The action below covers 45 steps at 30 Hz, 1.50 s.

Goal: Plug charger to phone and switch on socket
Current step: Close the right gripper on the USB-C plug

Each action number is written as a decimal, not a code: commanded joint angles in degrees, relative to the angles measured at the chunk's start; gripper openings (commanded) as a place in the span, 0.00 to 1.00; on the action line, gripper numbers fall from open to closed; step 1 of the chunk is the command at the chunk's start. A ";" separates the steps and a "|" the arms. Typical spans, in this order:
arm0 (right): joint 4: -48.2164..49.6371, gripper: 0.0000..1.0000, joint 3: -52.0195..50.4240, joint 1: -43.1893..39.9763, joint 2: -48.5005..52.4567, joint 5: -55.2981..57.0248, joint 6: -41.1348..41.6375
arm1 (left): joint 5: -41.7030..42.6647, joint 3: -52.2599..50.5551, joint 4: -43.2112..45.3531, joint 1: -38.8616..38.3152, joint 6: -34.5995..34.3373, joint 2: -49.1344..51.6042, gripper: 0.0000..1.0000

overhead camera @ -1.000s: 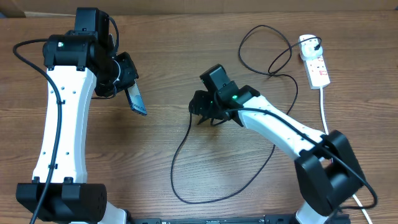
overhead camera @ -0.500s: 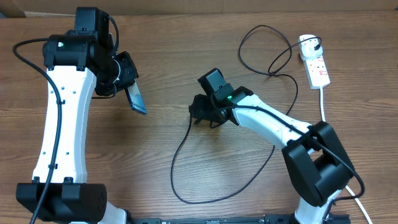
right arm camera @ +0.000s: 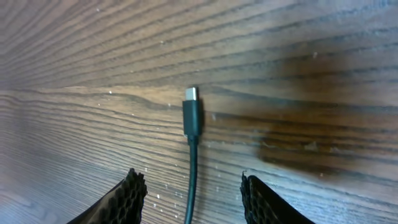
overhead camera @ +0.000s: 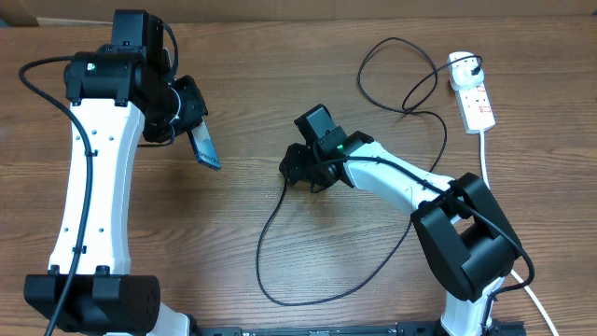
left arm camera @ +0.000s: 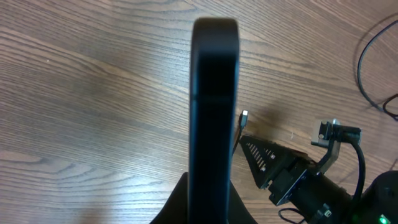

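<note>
So this looks like the grab-the-plug step: the right gripper [right arm camera: 193, 186] hangs low over the counter [overhead camera: 280, 56], jaws spread either side of the charger [right arm camera: 192, 115] tip, which lies flat and ungripped, so next I'd guess it drops and pinches just behind that tip. Further over, the left gripper [overhead camera: 189, 119] has its jaws clamped on the phone [left arm camera: 214, 106], held edge-up off the wood. Count: one charger, one phone, one socket [overhead camera: 477, 105] at the far right, two arms.

Top-down overhead, close wrists, shared table [overhead camera: 242, 112]
</note>
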 commanded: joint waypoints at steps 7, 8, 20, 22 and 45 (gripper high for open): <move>1.95 0.47 -0.07 0.17 1.95 -2.10 1.73 | 1.14 1.81 2.01 -0.11 -3.91 -0.44 0.04; 2.43 0.45 -0.07 0.17 2.14 -2.51 1.73 | 1.38 1.81 2.21 -0.11 -4.09 -0.44 0.04; 4.81 0.42 -0.07 0.24 3.39 -2.45 1.73 | 2.34 1.81 2.67 -0.13 -4.28 0.98 0.04; 5.49 0.42 -0.07 0.26 4.44 -2.64 1.73 | 2.93 1.81 2.95 -0.13 -4.26 1.05 0.04; 6.43 0.26 -0.07 0.28 6.23 -2.43 1.70 | 3.39 1.81 3.02 -0.15 -4.26 1.05 0.04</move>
